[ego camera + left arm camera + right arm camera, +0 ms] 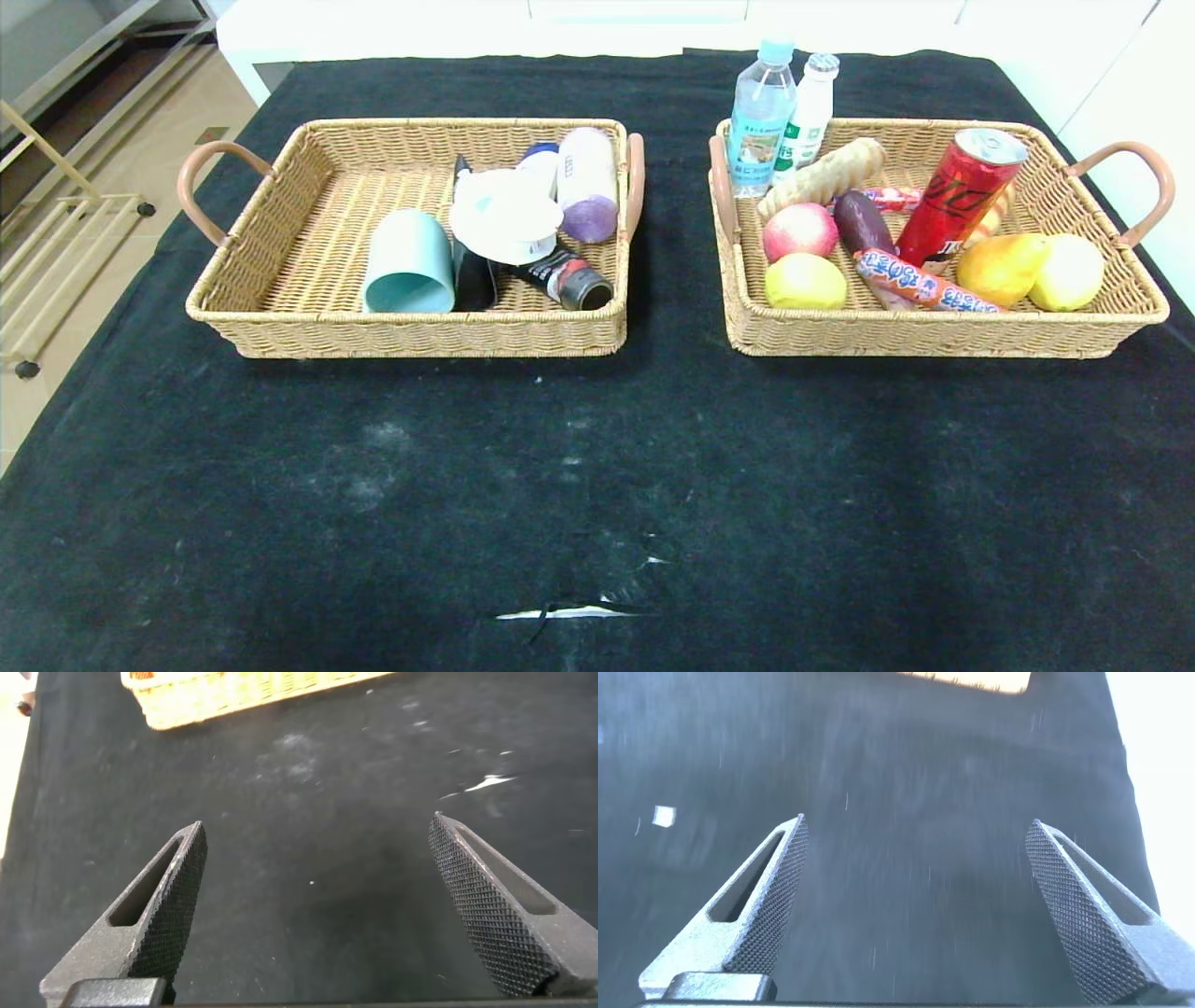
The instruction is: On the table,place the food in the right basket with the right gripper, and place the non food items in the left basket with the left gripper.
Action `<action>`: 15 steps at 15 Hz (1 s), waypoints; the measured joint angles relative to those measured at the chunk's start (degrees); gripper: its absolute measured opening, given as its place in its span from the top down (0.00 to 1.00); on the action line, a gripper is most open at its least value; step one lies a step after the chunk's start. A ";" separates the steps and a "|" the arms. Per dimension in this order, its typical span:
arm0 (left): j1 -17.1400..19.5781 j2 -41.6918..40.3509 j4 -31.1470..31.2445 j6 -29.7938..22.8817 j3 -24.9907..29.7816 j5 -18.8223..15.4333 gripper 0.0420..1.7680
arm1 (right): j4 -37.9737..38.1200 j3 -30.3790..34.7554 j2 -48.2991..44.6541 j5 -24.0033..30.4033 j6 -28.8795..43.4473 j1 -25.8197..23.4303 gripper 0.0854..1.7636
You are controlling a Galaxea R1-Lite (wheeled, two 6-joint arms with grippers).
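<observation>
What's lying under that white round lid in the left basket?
The white lid rests on a black tube and a dark object, beside the teal mug. Whatever else lies beneath it is covered.

The left gripper (318, 835) hangs over the table (308, 915), its two pointed, knurled black fingers (173, 896) spread wide with only black, lint-flecked cloth between them. Beyond the fingertips, well apart from them, a corner of the tan wicker left basket (234, 693) sits on the cloth. A small white scrap (486, 784) lies ahead of one finger.
</observation>
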 joint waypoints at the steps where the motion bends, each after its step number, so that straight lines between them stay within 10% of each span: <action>1: 0.00 -0.56 -3.54 0.00 3.64 1.16 0.03 | -6.06 4.10 -0.50 -0.09 0.13 0.00 0.04; 6: 0.00 -1.02 -8.33 -2.30 15.91 7.33 0.03 | -19.68 20.31 -1.28 -3.08 -0.17 -0.02 0.04; 15: 0.10 -1.35 -8.98 -3.79 18.80 9.97 0.03 | -20.29 22.88 -1.30 -4.06 3.90 0.06 0.04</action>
